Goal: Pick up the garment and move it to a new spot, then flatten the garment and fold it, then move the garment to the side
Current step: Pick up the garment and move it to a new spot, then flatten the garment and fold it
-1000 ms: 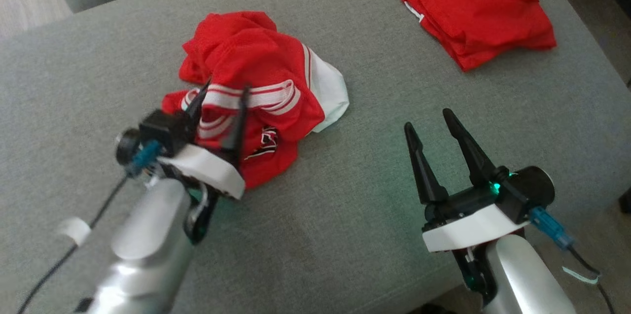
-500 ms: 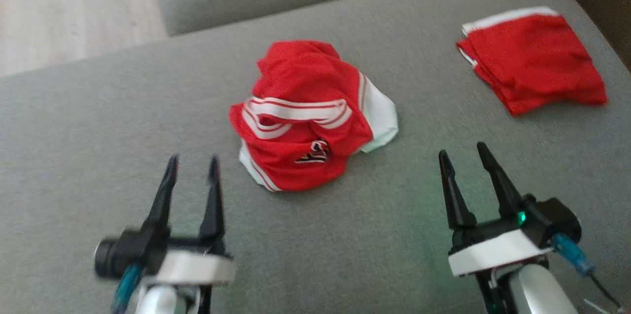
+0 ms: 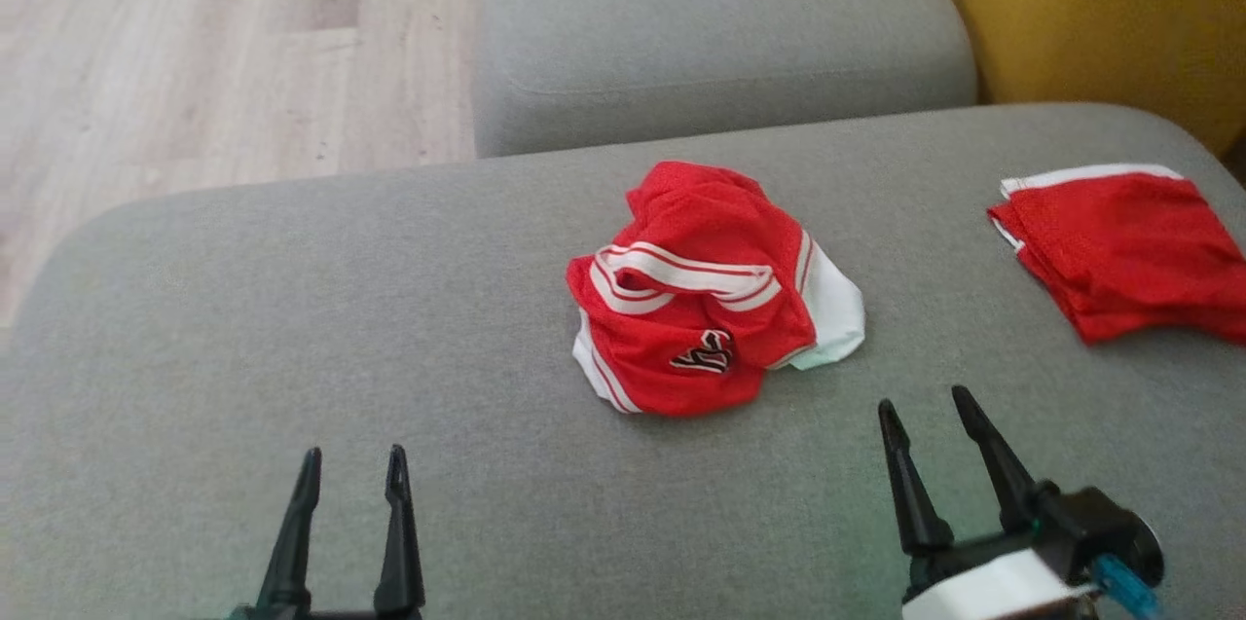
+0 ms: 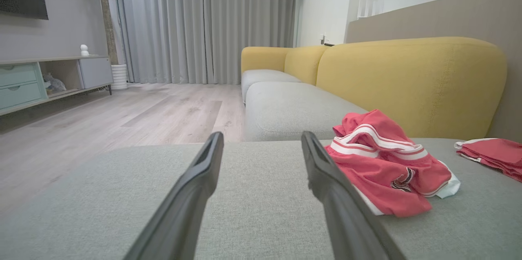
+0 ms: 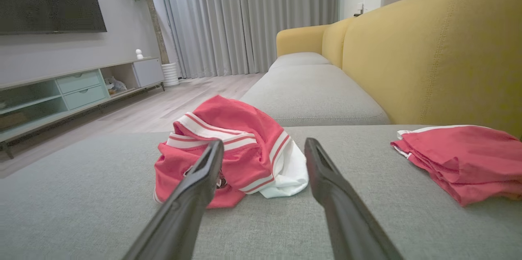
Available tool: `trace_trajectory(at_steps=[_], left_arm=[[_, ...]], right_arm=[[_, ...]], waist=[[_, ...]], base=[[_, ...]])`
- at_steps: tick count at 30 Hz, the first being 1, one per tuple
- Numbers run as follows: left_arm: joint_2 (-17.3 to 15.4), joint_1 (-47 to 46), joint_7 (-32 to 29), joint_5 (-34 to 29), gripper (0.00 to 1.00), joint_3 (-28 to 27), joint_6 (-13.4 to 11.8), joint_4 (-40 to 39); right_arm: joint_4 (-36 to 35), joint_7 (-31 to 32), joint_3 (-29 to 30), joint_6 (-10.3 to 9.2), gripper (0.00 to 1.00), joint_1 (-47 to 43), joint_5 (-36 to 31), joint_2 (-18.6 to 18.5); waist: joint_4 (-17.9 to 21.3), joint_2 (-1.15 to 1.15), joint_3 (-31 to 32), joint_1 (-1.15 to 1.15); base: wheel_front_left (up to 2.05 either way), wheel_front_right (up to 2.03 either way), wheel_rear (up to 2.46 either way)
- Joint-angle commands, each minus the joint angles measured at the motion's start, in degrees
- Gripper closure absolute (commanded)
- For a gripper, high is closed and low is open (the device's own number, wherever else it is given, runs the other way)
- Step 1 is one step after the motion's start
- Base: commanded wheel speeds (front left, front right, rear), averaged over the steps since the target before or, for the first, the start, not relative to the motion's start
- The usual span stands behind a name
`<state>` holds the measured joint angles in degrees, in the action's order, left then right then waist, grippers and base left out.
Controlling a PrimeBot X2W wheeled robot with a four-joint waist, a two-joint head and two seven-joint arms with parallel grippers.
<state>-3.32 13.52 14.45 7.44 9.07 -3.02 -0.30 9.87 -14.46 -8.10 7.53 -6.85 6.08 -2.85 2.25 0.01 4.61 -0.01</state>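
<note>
1. Left gripper [image 3: 353,455] hangs raised at the near left, fingers spread wide, holding nothing.
2. Right gripper [image 3: 925,401] sits at the near right, equally wide, empty.
3. Crumpled red garment [image 3: 711,309] lies mid-cushion [image 3: 292,328], apart from both.

2 garments [image 3: 715,309] [image 3: 1119,250], 2 grippers [image 3: 353,459] [image 3: 923,398] (L+R)

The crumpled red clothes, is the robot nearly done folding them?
Not nearly. Done: another red garment lies folded at the right. In hand: nothing; the left gripper and right gripper hang open, apart from the crumpled garment. Left: flattening, folding, moving it aside.
</note>
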Motion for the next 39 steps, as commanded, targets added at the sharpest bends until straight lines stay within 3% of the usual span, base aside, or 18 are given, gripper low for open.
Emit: trace_trajectory(at_steps=[1, 39], left_arm=[[0.4, -1.8, 0.5, -0.3, 0.0, -1.6, -0.3, -2.2], [0.4, -0.7, 0.5, -1.7, 0.0, 0.5, -1.1, -1.8]], right_arm=[[-2.1, -0.5, -0.7, -0.04, 0.0, 1.0, -0.2, 0.0], [-2.3, -0.5, 0.5, -0.04, 0.0, -0.1, -0.1, 0.0]], waist=[[-1.0, -0.01, 0.9, 0.01], [-2.1, -0.01, 0.1, 0.01]], base=[[0.0, 0.0, 0.0], [0.0, 0.0, 0.0]])
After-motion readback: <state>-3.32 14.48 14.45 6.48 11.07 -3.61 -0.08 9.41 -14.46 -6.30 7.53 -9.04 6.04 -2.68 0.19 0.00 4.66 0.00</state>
